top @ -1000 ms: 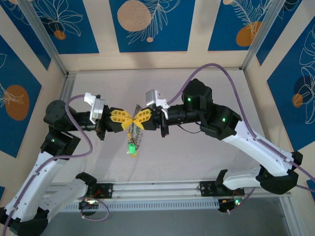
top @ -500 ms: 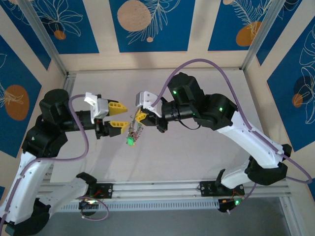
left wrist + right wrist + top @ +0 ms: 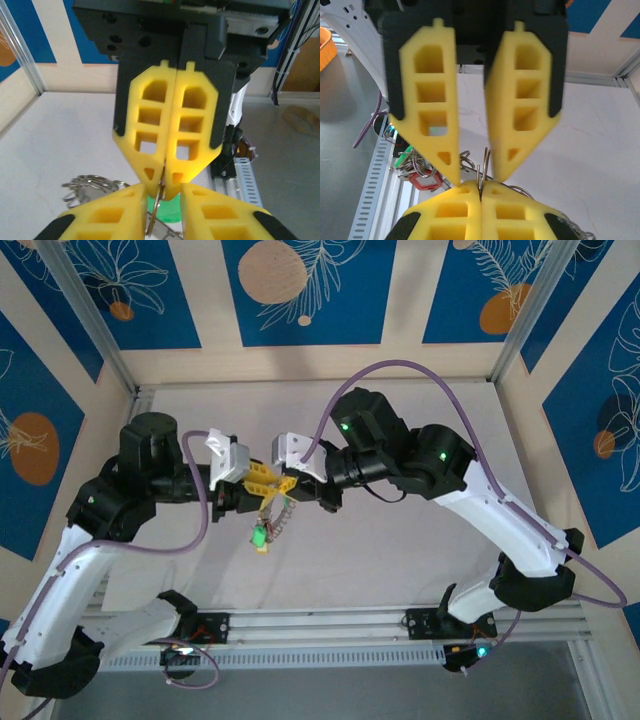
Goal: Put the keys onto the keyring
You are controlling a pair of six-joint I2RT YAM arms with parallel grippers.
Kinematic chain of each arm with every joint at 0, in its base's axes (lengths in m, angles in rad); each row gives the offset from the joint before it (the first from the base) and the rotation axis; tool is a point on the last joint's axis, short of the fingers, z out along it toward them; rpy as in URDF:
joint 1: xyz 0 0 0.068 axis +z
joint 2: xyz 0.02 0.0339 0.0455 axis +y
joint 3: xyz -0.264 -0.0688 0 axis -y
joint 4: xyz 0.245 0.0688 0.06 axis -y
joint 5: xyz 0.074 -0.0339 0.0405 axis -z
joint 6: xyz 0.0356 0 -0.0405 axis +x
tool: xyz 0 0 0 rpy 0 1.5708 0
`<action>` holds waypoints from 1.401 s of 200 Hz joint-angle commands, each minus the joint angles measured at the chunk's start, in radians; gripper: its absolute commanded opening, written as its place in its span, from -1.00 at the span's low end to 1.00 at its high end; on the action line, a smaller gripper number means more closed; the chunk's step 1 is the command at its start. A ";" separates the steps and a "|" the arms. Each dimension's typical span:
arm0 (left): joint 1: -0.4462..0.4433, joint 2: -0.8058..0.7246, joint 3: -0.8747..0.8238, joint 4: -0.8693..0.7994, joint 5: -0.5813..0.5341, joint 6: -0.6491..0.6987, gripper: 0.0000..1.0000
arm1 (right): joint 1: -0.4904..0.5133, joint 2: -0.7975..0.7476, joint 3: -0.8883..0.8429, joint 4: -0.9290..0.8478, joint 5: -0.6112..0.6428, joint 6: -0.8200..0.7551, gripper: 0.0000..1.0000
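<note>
Pale table | R gripper clamped on keyring | L gripper fingers apart

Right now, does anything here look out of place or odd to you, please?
Nothing stands out. The right fingers pinch the keyring in mid-air, the keys dangle beneath it, and the left fingers stand slightly apart around its wire.
</note>
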 commanded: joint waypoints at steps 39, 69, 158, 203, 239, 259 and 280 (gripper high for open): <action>-0.030 0.015 0.031 -0.028 -0.050 0.023 -1.00 | 0.004 -0.015 0.033 0.024 -0.069 -0.023 -1.00; -0.031 -0.011 0.008 0.029 -0.057 0.007 -1.00 | -0.003 -0.062 -0.025 0.078 -0.102 -0.007 -1.00; -0.031 -0.074 -0.070 0.249 0.022 -0.123 -1.00 | -0.135 -0.191 -0.239 0.258 -0.353 0.195 -0.38; -0.032 -0.091 -0.098 0.317 0.057 -0.165 -1.00 | -0.175 -0.196 -0.272 0.313 -0.421 0.261 -0.32; -0.031 -0.097 -0.106 0.340 0.064 -0.179 -1.00 | -0.176 -0.174 -0.272 0.321 -0.461 0.275 -0.34; -0.031 -0.096 -0.109 0.342 0.061 -0.181 -1.00 | -0.177 -0.169 -0.276 0.326 -0.489 0.280 -0.48; -0.032 -0.096 -0.111 0.345 0.062 -0.180 -1.00 | -0.177 -0.162 -0.275 0.319 -0.488 0.284 -0.72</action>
